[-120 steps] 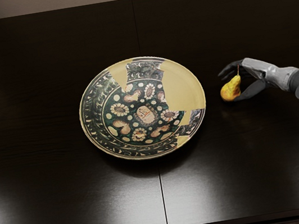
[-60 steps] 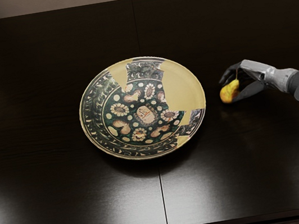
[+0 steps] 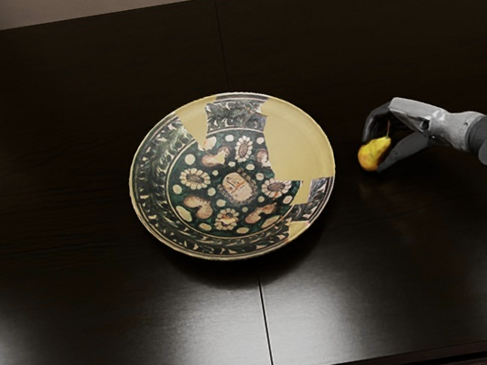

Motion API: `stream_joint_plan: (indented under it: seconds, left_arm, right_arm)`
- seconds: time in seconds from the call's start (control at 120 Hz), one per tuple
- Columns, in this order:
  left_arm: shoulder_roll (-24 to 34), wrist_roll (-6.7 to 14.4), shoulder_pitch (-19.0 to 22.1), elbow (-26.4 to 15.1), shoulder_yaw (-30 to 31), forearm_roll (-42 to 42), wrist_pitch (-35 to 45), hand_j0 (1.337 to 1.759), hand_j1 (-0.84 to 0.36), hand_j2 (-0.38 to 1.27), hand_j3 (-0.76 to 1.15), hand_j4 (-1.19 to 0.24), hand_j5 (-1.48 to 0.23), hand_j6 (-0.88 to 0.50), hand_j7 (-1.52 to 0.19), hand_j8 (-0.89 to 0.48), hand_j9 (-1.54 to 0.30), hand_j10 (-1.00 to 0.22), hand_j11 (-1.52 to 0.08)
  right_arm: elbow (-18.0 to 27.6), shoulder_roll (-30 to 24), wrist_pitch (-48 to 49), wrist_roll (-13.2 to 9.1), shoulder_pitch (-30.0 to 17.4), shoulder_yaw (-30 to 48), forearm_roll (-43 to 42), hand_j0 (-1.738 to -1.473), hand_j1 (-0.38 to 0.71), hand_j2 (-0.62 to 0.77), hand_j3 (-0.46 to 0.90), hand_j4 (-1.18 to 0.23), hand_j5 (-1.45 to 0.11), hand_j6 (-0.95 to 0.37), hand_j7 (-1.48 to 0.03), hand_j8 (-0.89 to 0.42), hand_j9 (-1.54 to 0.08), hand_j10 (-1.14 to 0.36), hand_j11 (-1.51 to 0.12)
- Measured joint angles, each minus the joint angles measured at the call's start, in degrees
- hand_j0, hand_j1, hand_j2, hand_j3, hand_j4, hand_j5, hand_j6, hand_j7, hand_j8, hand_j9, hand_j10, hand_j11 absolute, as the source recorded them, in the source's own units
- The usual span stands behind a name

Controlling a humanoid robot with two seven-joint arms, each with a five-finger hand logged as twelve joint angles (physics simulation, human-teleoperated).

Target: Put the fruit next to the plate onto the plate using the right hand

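Observation:
A small yellow pear (image 3: pixel 372 154) with a thin stem lies on the dark table just right of the plate. The plate (image 3: pixel 306 140) is round, yellow and dark green with flower patterns, and sits at the table's middle. My right hand (image 3: pixel 383 136) reaches in from the right edge and its dark fingers (image 3: pixel 374 117) curl around the pear from above and behind. The pear is partly covered by the hand. The left arm does not show.
The dark glossy table (image 3: pixel 107 315) stretches wide around the plate. A pale wall strip runs along the top, and the table's front edge crosses near the bottom of the picture.
The fingers have closed tighter around the pear, which now shows smaller and a little lower. The arm has shifted only slightly.

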Motion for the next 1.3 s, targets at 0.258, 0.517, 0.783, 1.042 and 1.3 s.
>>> stream_joint_plan:
  seconds: [0.258,0.517,0.783,1.042,1.3]
  left_arm:
    - [0.0,0.0,0.0,0.0,0.0,0.0,0.0,1.658,0.35,0.0,0.0,0.0,0.0,0.0,0.0,0.0,0.0,0.0,0.0]
    - [0.0,0.0,0.0,-0.2,0.0,0.0,0.0,1.658,0.35,0.0,0.0,0.0,0.0,0.0,0.0,0.0,0.0,0.0,0.0]
    - [0.0,0.0,0.3,-0.4,-0.1,0.0,0.0,1.658,0.35,0.0,0.0,0.0,0.0,0.0,0.0,0.0,0.0,0.0,0.0]
    - [0.0,0.0,0.3,-0.4,-0.3,0.0,0.0,1.658,0.35,0.0,0.0,0.0,0.0,0.0,0.0,0.0,0.0,0.0,0.0]
    - [0.0,0.0,0.3,-0.3,-0.2,0.0,0.0,1.658,0.35,0.0,0.0,0.0,0.0,0.0,0.0,0.0,0.0,0.0,0.0]
  right_arm:
    - [3.3,-2.3,0.0,0.3,0.2,0.7,0.1,-1.658,0.32,0.41,0.0,-0.76,-1.16,-0.51,-1.05,-0.28,-1.14,-0.47,-1.14]
    - [8.5,-6.1,0.1,0.1,0.6,1.0,0.4,-1.657,0.34,0.5,0.0,-0.81,-1.18,-0.55,-1.1,-0.33,-1.15,-0.6,-1.14]
    - [12.3,-8.4,0.5,-0.3,2.3,1.0,1.1,-1.657,0.33,0.5,0.0,-0.83,-1.2,-0.54,-1.12,-0.33,-1.16,-0.61,-1.16]
    - [14.2,-9.2,2.9,-1.4,4.5,2.4,2.7,-1.653,0.36,0.57,0.0,-0.84,-1.19,-0.54,-1.13,-0.34,-1.15,-0.77,-1.15]
    - [15.6,-8.6,5.3,-2.8,8.5,2.5,5.2,-1.653,0.36,0.57,0.0,-0.83,-1.2,-0.53,-1.13,-0.34,-1.15,-0.84,-1.16]
